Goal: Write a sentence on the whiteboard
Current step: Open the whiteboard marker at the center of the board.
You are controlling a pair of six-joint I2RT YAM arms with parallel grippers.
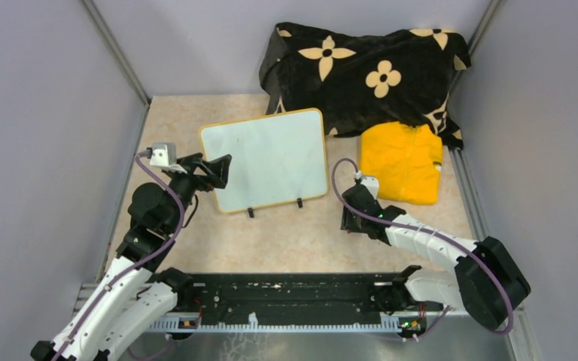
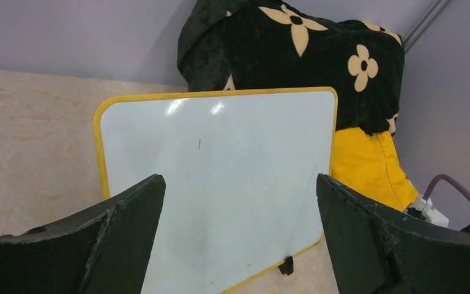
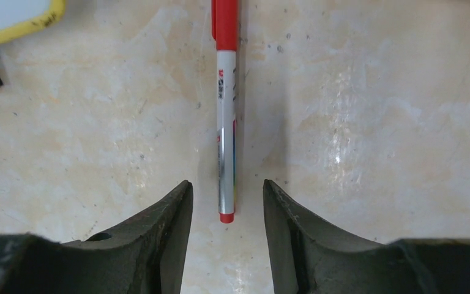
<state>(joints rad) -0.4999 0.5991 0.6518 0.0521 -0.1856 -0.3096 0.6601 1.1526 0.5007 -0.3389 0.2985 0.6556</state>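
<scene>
One whiteboard (image 1: 267,158), standing on desk (image 1: 196,248); left claw (image 2: 238,184) wide at its left edge. One marker (image 3: 226,110), lying flat; right claw (image 3: 227,193) parted, straddling it, not gripping.

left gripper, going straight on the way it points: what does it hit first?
Most likely the dark flowered pillow: it rises behind the whiteboard, ahead of the left gripper's open fingers. How near it is, I can't tell.
</scene>
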